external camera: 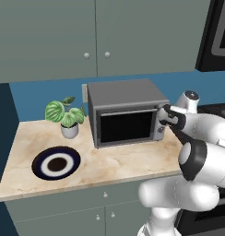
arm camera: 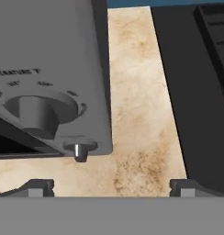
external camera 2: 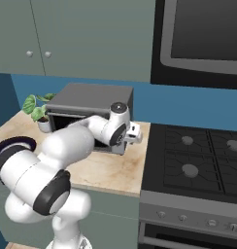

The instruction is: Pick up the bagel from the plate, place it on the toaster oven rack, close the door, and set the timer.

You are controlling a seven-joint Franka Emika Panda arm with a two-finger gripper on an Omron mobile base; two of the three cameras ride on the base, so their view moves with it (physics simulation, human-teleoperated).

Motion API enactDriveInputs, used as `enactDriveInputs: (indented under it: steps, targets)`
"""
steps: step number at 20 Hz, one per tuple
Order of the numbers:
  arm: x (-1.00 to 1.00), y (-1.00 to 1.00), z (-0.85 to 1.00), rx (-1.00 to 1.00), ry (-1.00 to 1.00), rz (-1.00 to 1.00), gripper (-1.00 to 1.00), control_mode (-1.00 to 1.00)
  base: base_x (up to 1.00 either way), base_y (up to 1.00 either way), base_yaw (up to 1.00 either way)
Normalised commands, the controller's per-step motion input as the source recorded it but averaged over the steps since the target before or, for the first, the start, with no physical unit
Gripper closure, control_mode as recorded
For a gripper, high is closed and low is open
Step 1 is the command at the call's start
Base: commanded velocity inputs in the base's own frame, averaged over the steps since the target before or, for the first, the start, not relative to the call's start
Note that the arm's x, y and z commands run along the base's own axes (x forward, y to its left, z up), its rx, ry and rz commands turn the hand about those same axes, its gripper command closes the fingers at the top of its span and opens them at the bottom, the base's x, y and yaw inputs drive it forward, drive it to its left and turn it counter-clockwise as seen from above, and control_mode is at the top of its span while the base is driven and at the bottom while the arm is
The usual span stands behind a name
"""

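The gripper (external camera: 164, 116) is positioned at the right front corner of the toaster oven (external camera: 125, 112), level with the control panel. The jaws stand spread wide and pinch nothing; in the hand view the two fingertips (arm camera: 38, 187) sit far apart, with bare tabletop (arm camera: 141, 114) between them.

The door (external camera: 126, 125) is shut, flush with the oven front, so the toaster oven rack is hidden behind its dark glass. In the hand view a grey control knob (arm camera: 38, 110) lies to the left, above a smaller knob at the oven's lower right corner.

The plate (external camera: 56, 162) lies on the tabletop to the left of the oven, near the front edge and well apart from the gripper. A dark brown round shape fills its centre; whether this is the bagel or the plate's own centre spot cannot be determined.

A potted plant (external camera: 66, 116) stands just left of the oven. Open tabletop runs between the oven's right side and the stove (external camera 2: 203, 155).
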Motion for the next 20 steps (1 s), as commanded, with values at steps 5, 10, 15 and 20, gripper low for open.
enactDriveInputs:
  steps: [5, 10, 15, 20]
  targets:
    - [0.01, 0.00, -0.10, 0.13, 0.00, 0.00, -1.00, -1.00, 0.00, 0.00, 0.00]
    - [0.00, 0.00, -0.22, 0.09, 0.00, 0.00, -1.00, -1.00, 0.00, 0.00, 0.00]
    - [0.00, 0.00, -0.25, 0.05, 0.00, 0.00, -1.00, -1.00, 0.00, 0.00, 0.00]
    - [0.02, 0.00, -0.15, 0.03, 0.00, 0.00, -1.00, -1.00, 0.00, 0.00, 0.00]
